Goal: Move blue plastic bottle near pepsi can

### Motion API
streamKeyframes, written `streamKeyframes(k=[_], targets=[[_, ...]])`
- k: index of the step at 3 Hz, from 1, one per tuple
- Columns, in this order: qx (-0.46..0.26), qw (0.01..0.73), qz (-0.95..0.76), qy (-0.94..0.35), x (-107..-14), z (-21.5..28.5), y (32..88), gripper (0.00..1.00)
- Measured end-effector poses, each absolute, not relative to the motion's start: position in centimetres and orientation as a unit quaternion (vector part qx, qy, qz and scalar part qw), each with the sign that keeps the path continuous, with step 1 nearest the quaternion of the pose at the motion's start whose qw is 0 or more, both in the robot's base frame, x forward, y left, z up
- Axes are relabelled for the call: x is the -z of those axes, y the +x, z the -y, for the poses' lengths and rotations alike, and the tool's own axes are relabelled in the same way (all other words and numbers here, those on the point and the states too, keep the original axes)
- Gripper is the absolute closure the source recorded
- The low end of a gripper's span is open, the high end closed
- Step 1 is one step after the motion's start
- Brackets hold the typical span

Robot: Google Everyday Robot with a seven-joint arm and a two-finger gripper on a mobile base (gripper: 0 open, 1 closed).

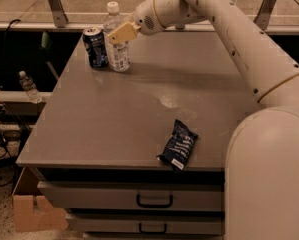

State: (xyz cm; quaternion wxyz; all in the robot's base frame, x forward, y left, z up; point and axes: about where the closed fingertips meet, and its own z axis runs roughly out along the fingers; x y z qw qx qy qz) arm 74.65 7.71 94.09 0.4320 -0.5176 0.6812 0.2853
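Observation:
The blue plastic bottle (117,46), clear with a white cap and a white-and-blue label, stands upright at the table's far left corner. The pepsi can (95,47), dark blue with a silver top, stands right beside it on its left, almost touching. My gripper (122,32) reaches in from the right and is opening at the bottle at mid-height, with a tan finger (120,33) across its front. The bottle's base is at the tabletop or just above it.
A flat dark blue snack bag (178,145) lies near the grey table's front edge (104,164). Drawers (154,200) sit under the tabletop. A small clear bottle (28,86) stands on a ledge off to the left. A cardboard box (31,211) is on the floor.

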Motion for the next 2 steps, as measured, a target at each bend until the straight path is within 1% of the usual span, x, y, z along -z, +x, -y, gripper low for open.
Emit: streamKeyframes(k=[1, 2], targets=[[-0.287, 0.424, -0.684, -0.519, -93.54, -8.09, 74.72, 0.15], [-0.289, 0.420, -0.685, -0.520, -93.25, -8.20, 74.67, 0.00]])
